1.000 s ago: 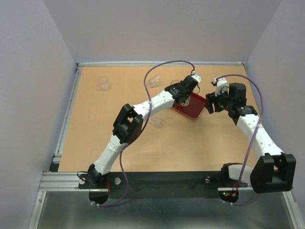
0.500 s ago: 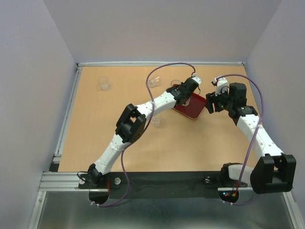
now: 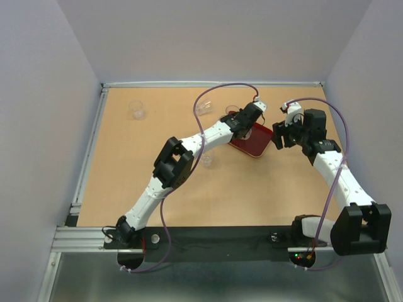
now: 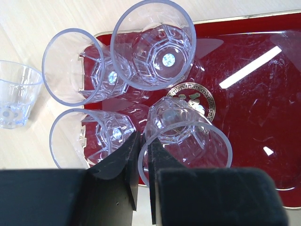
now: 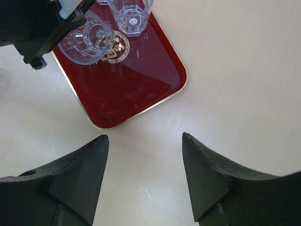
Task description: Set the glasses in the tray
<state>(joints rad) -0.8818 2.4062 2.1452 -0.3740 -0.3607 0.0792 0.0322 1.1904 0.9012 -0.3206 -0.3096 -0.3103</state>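
Note:
The dark red tray [image 4: 254, 108] with its gold emblem lies at mid-table in the top view [image 3: 257, 146]. Three clear glasses [image 4: 155, 47] [image 4: 77, 68] [image 4: 89, 139] stand on its left part. My left gripper [image 4: 143, 146] is shut on the rim of another glass [image 4: 188, 136], which is tilted with its base over the emblem. In the top view this gripper [image 3: 249, 123] is above the tray's far-left part. My right gripper [image 5: 145, 136] is open and empty above bare table just off the tray's corner [image 5: 136, 80]; it sits right of the tray in the top view [image 3: 280, 135].
Loose glasses stand on the table: far left [image 3: 136, 110], far middle [image 3: 203, 107], one beside the left forearm [image 3: 206, 157], and one just off the tray's edge [image 4: 14, 94]. Walls close in the back and both sides.
My left arm has shifted a little to the right with the glass over the tray, then held still. The right arm has not moved.

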